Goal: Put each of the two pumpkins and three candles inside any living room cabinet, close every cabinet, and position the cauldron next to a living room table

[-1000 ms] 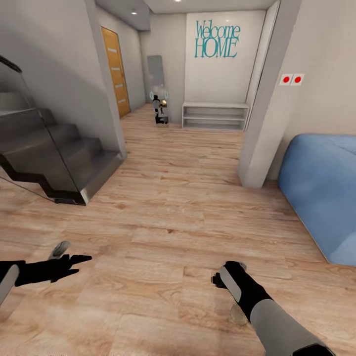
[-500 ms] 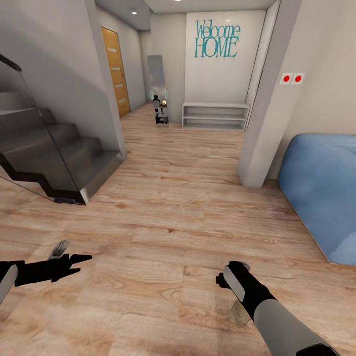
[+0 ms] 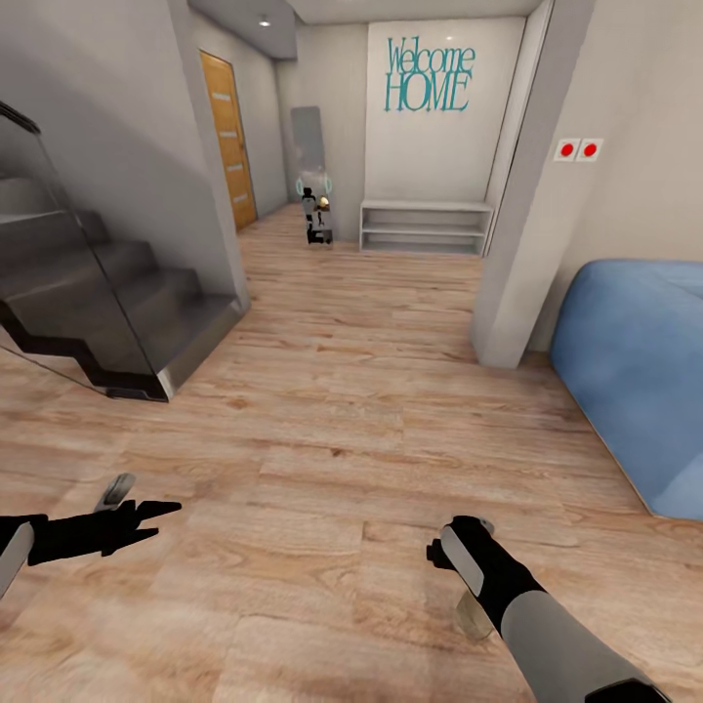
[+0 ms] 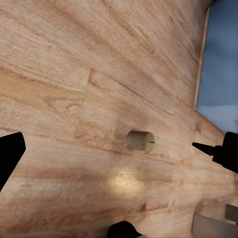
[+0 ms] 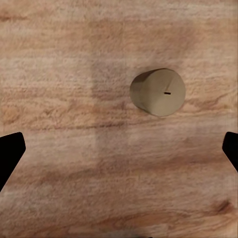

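Candle stands on wood floor beneath right hand, fingers spread.

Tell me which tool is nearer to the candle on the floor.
Right. The right tool hangs over the candle, which stands on the wood floor beneath that arm. The left tool is off across the floor, well apart from it.

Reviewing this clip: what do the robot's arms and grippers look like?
Both arms are simulator renders: grey forearm shells, glossy black wrist sections. The left gripper has slim black pointed fingers with a grey plate beside them. The right gripper sits below a black wrist carrying a grey oval panel. No cables or markings show.
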Controlling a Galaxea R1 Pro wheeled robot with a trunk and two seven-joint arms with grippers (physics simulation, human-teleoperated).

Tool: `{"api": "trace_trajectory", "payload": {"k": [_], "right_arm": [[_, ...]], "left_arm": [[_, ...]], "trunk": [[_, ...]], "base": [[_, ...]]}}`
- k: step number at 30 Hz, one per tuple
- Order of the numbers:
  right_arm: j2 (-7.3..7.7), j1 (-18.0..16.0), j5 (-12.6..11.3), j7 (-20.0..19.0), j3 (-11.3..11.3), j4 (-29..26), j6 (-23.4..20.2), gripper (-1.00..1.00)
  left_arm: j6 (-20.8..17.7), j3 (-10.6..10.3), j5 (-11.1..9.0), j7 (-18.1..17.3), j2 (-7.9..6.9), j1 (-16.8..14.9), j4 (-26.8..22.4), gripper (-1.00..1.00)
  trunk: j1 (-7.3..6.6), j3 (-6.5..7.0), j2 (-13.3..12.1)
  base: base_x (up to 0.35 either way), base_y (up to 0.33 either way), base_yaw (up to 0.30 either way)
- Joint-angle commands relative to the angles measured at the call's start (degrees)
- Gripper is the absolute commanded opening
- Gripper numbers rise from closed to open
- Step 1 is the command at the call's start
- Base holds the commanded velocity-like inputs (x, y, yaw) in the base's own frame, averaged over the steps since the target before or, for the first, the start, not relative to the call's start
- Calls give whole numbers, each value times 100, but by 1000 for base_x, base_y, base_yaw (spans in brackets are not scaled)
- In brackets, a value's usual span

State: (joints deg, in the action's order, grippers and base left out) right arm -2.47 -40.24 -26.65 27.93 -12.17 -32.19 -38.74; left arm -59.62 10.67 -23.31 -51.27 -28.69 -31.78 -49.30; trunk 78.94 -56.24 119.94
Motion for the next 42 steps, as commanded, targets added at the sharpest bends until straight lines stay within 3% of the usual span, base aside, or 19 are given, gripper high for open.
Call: {"api": "trace_trajectory", "payload": {"k": [1,31,42], "right_arm": [[3,-2,-59,54,-32,-7,-12,100],[-63,-1,-59,38,-47,-89,-29,100],[-60,-1,-59,37,-49,-90,-29,100]], "left_arm": [[-20,6,20,-32,2,-4,2,100],[-14,-30,45,-32,31,-4,3,100],[26,-14,46,-13,62,3,7,100]], "trunk": [[22,-23,44],[681,-562,1247],[681,-562,1247]], "base": [[0,0,0],[0,0,0],[0,-1,0]]}}
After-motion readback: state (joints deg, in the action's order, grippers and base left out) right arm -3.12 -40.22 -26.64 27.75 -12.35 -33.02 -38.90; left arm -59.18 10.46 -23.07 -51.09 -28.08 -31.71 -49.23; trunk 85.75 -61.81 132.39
